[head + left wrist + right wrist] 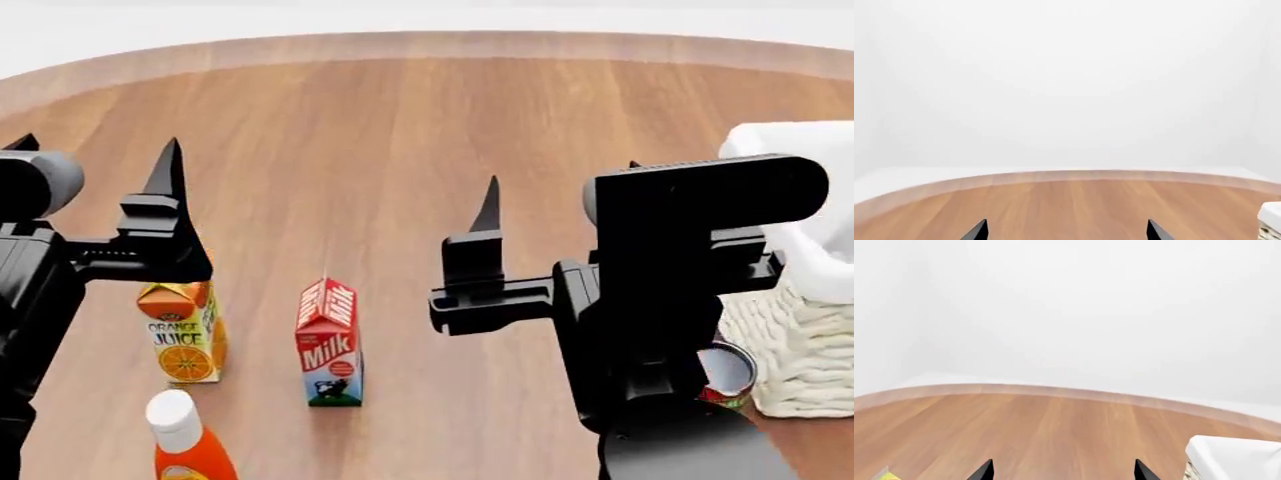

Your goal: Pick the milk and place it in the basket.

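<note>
Round wooden desk, light rim visible at the far edge. The milk stands upright on the desk near the front, well apart from the basket, which sits at the right edge of the head view with its white liner folded over the rim. An orange juice carton stands upright just left of the milk, not touching it. An orange bottle with a white cap stands nearer the camera, in front of the juice carton. A small can sits just beside the basket, partly hidden by the right arm.

Left gripper: raised above the desk, fingers spread wide apart, nothing between them. Right gripper: likewise raised, fingers wide apart and holding nothing. Neither gripper is in contact with the milk; in the head view the right gripper's visible finger appears above and to the right of the carton
</note>
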{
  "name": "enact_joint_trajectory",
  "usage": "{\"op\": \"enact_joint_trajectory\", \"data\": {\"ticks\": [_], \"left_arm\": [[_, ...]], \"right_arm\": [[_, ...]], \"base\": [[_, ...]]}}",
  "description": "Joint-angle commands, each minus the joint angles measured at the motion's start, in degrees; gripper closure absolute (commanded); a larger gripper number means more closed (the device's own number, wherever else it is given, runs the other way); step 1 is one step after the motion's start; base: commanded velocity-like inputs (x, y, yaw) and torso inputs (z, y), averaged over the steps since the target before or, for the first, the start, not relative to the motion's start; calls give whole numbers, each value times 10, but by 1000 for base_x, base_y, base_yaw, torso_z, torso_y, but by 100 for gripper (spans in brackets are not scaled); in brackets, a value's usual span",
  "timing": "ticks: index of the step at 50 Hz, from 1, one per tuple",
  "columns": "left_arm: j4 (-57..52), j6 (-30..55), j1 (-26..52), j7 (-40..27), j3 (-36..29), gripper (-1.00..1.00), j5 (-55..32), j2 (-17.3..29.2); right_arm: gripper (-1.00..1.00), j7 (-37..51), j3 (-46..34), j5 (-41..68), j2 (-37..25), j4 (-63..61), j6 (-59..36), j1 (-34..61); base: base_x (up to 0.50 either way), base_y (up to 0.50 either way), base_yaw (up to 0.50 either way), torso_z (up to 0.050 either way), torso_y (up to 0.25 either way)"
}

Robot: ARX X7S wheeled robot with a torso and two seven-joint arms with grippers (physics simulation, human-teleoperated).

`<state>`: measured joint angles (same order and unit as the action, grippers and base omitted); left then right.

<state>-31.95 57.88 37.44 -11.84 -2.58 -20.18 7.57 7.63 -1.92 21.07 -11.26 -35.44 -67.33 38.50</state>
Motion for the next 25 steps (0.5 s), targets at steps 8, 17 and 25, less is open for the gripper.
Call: {"op": "enact_joint_trajectory", "data": {"ticks": [8,17,25], "left_arm": [[5,-2,4,-3,-3,-100,-10,7],[2,-4,5,-6,-6,-100,-14,10],[1,-8,0,-5,-6,-100,-19,14]], "right_arm": [[-100,-1,-3,7,-2,13,9,2],[-100,1,-5,11,-5,10,7,1],[-100,-1,-8,11,-6,22,19,-5]], "base": [[500,0,0,0,2],[500,0,0,0,0],[500,0,0,0,1]]}}
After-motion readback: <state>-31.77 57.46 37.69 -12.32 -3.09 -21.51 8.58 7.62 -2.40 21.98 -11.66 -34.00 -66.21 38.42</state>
